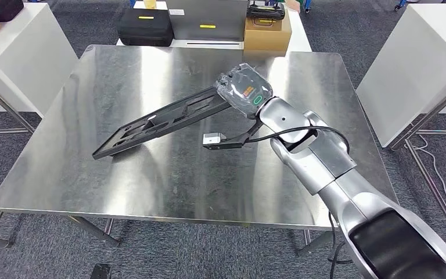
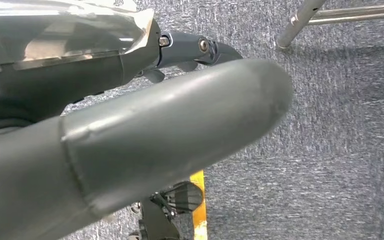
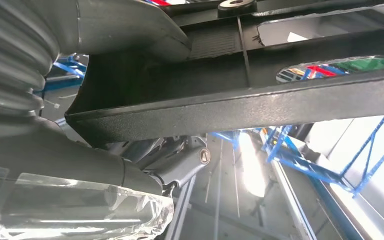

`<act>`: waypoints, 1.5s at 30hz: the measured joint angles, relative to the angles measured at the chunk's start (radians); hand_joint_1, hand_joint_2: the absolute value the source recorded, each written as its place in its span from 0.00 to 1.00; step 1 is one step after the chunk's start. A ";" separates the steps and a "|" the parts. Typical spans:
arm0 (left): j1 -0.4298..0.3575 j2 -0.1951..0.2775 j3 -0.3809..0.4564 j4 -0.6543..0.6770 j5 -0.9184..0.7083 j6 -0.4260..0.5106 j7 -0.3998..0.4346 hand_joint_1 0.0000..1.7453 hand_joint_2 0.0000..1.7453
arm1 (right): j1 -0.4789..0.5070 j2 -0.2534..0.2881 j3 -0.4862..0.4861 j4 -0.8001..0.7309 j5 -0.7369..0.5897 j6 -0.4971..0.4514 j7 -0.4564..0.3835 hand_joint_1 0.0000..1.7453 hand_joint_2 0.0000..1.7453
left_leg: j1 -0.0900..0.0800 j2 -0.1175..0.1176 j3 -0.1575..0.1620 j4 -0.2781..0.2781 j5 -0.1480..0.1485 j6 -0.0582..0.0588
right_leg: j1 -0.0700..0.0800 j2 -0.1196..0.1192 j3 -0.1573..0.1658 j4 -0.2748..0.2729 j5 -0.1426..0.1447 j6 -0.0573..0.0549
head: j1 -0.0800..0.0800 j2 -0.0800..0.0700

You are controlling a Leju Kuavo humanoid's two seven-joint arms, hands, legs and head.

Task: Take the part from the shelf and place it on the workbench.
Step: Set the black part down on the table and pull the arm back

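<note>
Part (image 1: 157,122): long flat black panel w/ slotted cut-outs and raised ribs, matte textured finish. It sits tilted over the tabletop (image 1: 151,192): the end farthest from my right hand (image 1: 245,87) is held up off the steel, the near end is lifted and gripped in that hand. Right hand is closed on the part's end, thumb on one face, fingers on the other, per right wrist view (image 3: 240,95). Hand is wrapped in clear plastic film.

Left hand (image 2: 145,135): seen close-up over grey carpet, thick grey thumb across the frame; cannot tell whether its fingers are spread or curled.

Hard to read: the gripped end of the part is hidden under my right hand in head view. Small grey wrist camera (image 1: 213,139) hangs on a black bracket below the hand, just beside the part.

Room: part is held over roughly mid-tabletop, well apart from every edge. Beyond the far edge from the part: black case (image 1: 146,26) and cardboard box (image 1: 267,35). White cabinets (image 1: 424,64) stand apart from the tabletop on either side.
</note>
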 joint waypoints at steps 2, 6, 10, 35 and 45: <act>0.001 -0.002 0.000 0.000 -0.003 -0.001 -0.001 0.00 0.50 | 0.001 -0.001 -0.003 0.000 -0.005 -0.005 0.002 0.49 0.50 | 0.002 -0.014 0.004 -0.007 0.005 0.013 | 0.000 0.006 -0.004 0.010 -0.010 0.009 | 0.002 0.000; -0.001 -0.004 0.002 0.000 -0.005 -0.020 0.004 0.00 0.25 | 0.008 -0.016 -0.016 0.004 -0.015 -0.018 0.008 0.00 0.00 | 0.006 -0.039 0.008 -0.015 0.012 0.033 | -0.009 0.075 -0.111 0.233 -0.105 0.003 | 0.007 0.000; 0.000 -0.006 0.002 0.000 -0.013 -0.021 0.009 0.00 0.00 | 0.025 -0.032 -0.019 0.013 -0.013 -0.018 0.007 0.00 0.00 | 0.007 -0.068 0.009 -0.012 0.011 0.031 | -0.018 0.083 -0.137 0.250 -0.081 0.028 | 0.011 0.000; 0.003 -0.008 0.037 0.000 -0.008 -0.031 0.017 0.00 0.00 | 0.016 -0.047 -0.073 0.074 -0.102 0.026 -0.002 0.00 0.00 | 0.004 -0.079 0.003 -0.001 0.000 -0.003 | -0.017 0.093 -0.035 0.024 0.011 0.019 | 0.010 0.000; 0.003 -0.009 0.052 0.000 -0.010 -0.030 0.022 0.00 0.00 | -0.027 -0.075 -0.129 0.179 -0.035 0.009 0.187 0.00 0.00 | -0.002 -0.081 0.002 0.005 -0.001 -0.001 | -0.019 0.090 -0.036 0.024 0.011 0.020 | 0.010 0.000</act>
